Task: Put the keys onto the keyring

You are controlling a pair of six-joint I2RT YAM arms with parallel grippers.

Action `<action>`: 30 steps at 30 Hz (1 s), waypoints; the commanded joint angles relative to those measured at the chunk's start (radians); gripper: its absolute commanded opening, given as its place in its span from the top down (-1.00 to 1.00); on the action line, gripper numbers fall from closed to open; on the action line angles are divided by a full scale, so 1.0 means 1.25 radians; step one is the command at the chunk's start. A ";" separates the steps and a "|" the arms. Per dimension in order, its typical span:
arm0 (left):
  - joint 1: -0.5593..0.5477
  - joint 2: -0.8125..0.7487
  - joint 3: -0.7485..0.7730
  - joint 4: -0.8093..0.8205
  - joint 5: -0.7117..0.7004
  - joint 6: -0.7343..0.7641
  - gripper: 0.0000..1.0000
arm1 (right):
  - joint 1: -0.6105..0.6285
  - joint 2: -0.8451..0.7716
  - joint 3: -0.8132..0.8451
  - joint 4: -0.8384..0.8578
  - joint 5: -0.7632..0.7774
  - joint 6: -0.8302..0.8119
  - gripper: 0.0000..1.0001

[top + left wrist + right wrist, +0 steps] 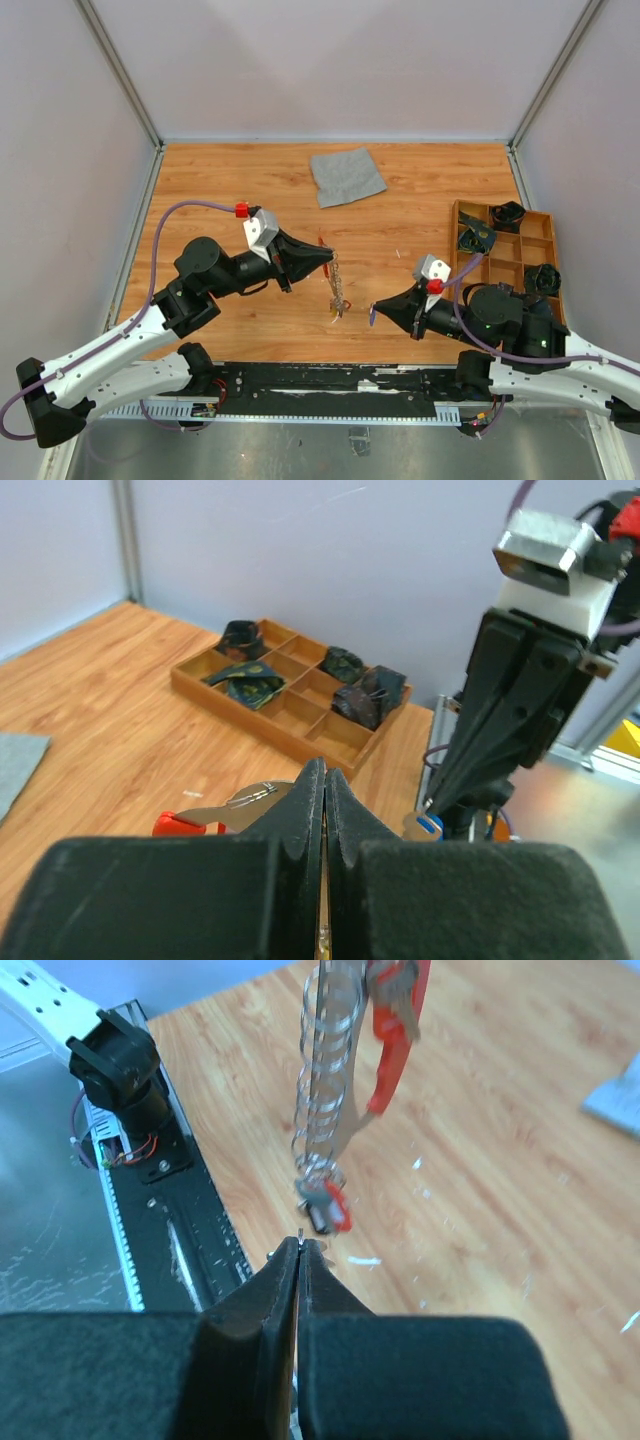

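My left gripper (326,256) is shut on the red keyring (322,242) and holds it above the table. Its silvery chain (337,285) hangs down, with a red-headed key (336,311) at its lower end. In the left wrist view the shut jaws (326,770) pinch the ring, whose red clip (176,823) sticks out to the left. My right gripper (375,311) is shut on a blue-headed key (428,825), just right of the chain and apart from it. In the right wrist view the keyring (396,1030), the chain (325,1090) and the red key (332,1206) hang just beyond my shut jaws (300,1246).
A grey cloth square (346,175) lies at the back middle. A wooden compartment tray (536,246) with dark items stands at the right, also in the left wrist view (300,708). A black rail (330,385) runs along the near edge.
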 commanded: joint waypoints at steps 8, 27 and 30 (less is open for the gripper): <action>0.002 -0.002 0.018 0.147 0.255 0.000 0.99 | -0.008 0.050 0.163 0.052 -0.137 -0.281 0.99; 0.002 0.033 0.034 0.198 0.352 -0.041 0.99 | -0.008 0.184 0.283 0.042 -0.251 -0.398 0.99; 0.002 0.036 0.034 0.199 0.353 -0.043 0.99 | -0.008 0.187 0.279 0.059 -0.252 -0.393 0.99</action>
